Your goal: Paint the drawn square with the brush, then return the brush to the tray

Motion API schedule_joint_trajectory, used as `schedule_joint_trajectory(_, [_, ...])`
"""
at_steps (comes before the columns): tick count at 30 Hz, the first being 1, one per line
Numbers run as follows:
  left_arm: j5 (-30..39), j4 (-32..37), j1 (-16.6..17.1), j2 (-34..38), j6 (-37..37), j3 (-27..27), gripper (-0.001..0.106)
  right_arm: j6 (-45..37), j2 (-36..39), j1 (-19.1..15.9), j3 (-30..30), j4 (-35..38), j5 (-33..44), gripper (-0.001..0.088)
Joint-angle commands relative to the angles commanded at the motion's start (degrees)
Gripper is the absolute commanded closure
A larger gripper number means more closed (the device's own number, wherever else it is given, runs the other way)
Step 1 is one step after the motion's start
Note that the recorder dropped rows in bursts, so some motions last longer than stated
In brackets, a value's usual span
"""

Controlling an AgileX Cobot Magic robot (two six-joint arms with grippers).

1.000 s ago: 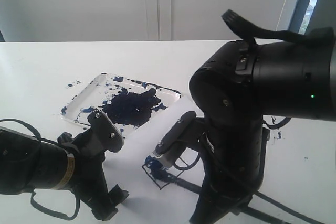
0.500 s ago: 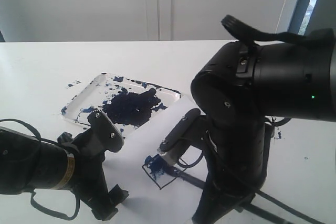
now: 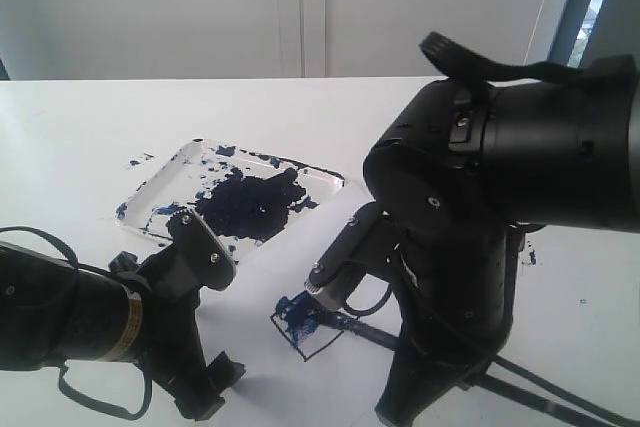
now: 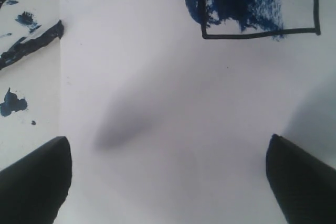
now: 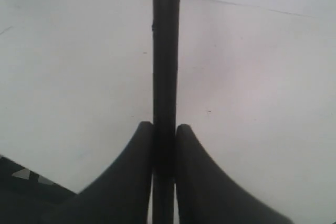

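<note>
The drawn square (image 3: pixel 308 331) (image 4: pixel 261 4) is a black outline on white paper, with blue paint smeared over its part nearest the tray. The brush (image 3: pixel 342 255) leans down to it, with its metal ferrule and bristles on the painted patch. In the right wrist view my right gripper (image 5: pixel 164 126) is shut on the black brush handle (image 5: pixel 166 51), which runs out past the fingertips. My left gripper (image 4: pixel 167 138) hangs open over bare paper a little short of the square, with nothing between its fingers. The paint-splattered tray (image 3: pixel 158 185) lies beyond, at the left.
The white paper (image 4: pixel 173 93) covers the table in front of the tray. The bulky right arm (image 3: pixel 500 177) fills the right side of the exterior view and hides its own gripper. The left arm (image 3: pixel 70 322) lies at the lower left. Small paint spots mark the table by the tray.
The brush tip has slid a short way to the right across the square, along with the right arm. The left arm has not moved.
</note>
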Motion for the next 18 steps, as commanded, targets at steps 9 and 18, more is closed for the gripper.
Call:
schedule_joint_trajectory(9, [0.47,0.0,0.0,0.0,0.06,0.0,0.0,-5.47,0.0,0.58,0.0,8.9,0.0,0.0868])
schedule_joint_trajectory(18, [1.1,0.0,0.0,0.0,-0.39,0.0,0.0,0.67,0.0,1.15,0.09,-1.42,0.0,0.0868])
